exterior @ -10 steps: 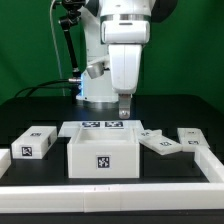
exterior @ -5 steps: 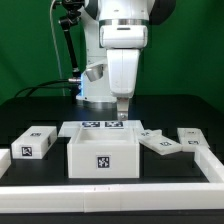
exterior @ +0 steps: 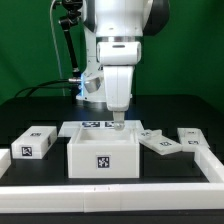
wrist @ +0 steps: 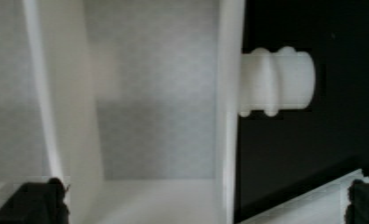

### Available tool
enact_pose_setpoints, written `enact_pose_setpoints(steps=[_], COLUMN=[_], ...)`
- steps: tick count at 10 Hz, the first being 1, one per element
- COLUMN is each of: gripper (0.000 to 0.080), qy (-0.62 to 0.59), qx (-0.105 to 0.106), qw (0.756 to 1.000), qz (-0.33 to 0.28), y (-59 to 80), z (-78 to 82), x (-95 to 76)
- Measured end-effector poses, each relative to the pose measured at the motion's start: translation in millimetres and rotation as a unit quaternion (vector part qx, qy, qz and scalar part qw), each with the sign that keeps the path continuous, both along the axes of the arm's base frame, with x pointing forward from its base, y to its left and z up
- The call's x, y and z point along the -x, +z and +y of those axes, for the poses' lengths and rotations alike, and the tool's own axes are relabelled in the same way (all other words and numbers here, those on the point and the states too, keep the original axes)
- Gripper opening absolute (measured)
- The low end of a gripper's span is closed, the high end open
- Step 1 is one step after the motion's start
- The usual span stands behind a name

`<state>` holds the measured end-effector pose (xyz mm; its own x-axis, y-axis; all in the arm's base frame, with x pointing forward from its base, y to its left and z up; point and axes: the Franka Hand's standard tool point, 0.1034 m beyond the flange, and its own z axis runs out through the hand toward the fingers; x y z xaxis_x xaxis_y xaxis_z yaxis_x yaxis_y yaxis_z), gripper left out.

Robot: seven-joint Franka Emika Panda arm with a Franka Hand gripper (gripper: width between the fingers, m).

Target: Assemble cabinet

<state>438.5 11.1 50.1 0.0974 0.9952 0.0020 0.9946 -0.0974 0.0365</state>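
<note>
Poised over the cabinet (exterior: 101,158) at the middle of the black table (exterior: 30,110), with the tool (exterior: 117,119) at the box's rear wall. Spread wide and gripping nothing: in the wrist view, dark fingertips (wrist: 39,203) at opposite edges of the picture, the tool (wrist: 202,203) straddling a white upright panel of the cabinet (wrist: 154,90). From that panel's outer side, against dark ground, a ribbed white knob (wrist: 279,80). Open at the top, boxy and white, with one black-and-white tag (exterior: 103,162) on the front face. Just behind, flat on the table, the marker board (exterior: 92,125) with its tags. Well apart on the exterior view's left, a loose white block (exterior: 33,142) bearing a tag; near on the exterior view's right, a flat panel (exterior: 160,144) and, just beyond it, a second white piece (exterior: 190,138). Along the front of the table, a low white rail (exterior: 120,192).
</note>
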Motion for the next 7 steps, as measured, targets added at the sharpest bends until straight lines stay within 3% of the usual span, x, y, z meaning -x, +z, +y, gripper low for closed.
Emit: enact_pose_setpoints(steps=[7], gripper=[0.0796], qy=[-0.005], qx=[-0.006], qw=[1.000], qz=[0.021], y=[-27.3], z=[0.8], x=[13.6])
